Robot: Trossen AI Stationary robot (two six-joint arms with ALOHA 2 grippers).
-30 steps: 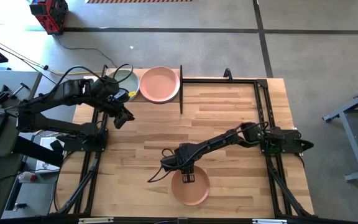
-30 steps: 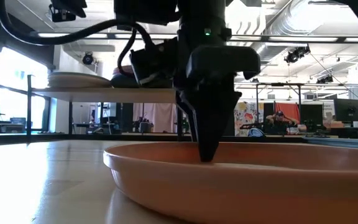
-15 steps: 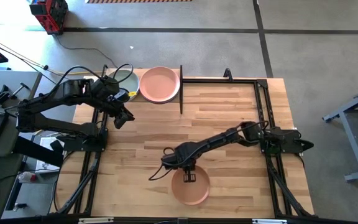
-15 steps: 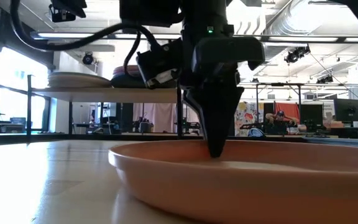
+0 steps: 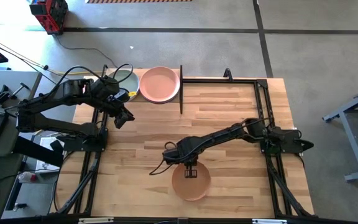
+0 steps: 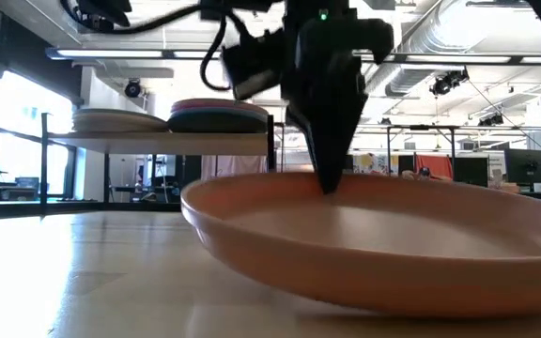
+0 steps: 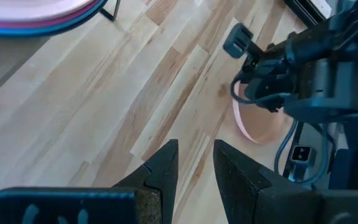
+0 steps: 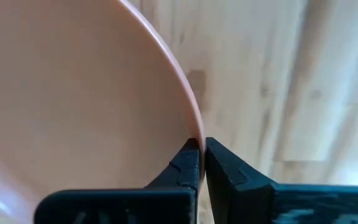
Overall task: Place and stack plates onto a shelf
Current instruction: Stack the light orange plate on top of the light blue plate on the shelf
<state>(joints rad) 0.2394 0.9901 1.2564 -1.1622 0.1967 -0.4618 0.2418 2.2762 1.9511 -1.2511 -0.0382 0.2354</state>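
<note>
A peach-orange plate (image 5: 191, 183) lies near the table's front edge, tilted, with my right gripper (image 5: 190, 171) shut on its far rim. The low view shows that plate (image 6: 374, 253) large, its far rim raised. At the table's far left stands the shelf (image 6: 158, 142), carrying a pink plate (image 5: 160, 84) on top of a stack (image 6: 219, 115) and a pale plate (image 6: 120, 119) beside it. My left gripper (image 7: 194, 165) hovers open over bare tabletop, just in front of the shelf, with nothing between its fingers. My right gripper pinches the plate's far rim (image 8: 194, 134) between its two fingers, one finger inside the plate and one outside. The fingers (image 6: 327, 150) come from above, pointing down. The far rim is raised; the plate's near underside (image 6: 393, 300) rests on the table.
A black upright post (image 5: 181, 90) stands at the shelf's right end, and a black frame (image 5: 257, 81) runs along the table's far and right edges. Bare wooden tabletop (image 5: 229, 112) lies between the shelf and the held plate.
My right gripper has shut on the peach-orange plate's far rim and gone up and slightly toward the table's far edge. The plate, flat before, is now tipped, its far rim lifted and its near part still down.
</note>
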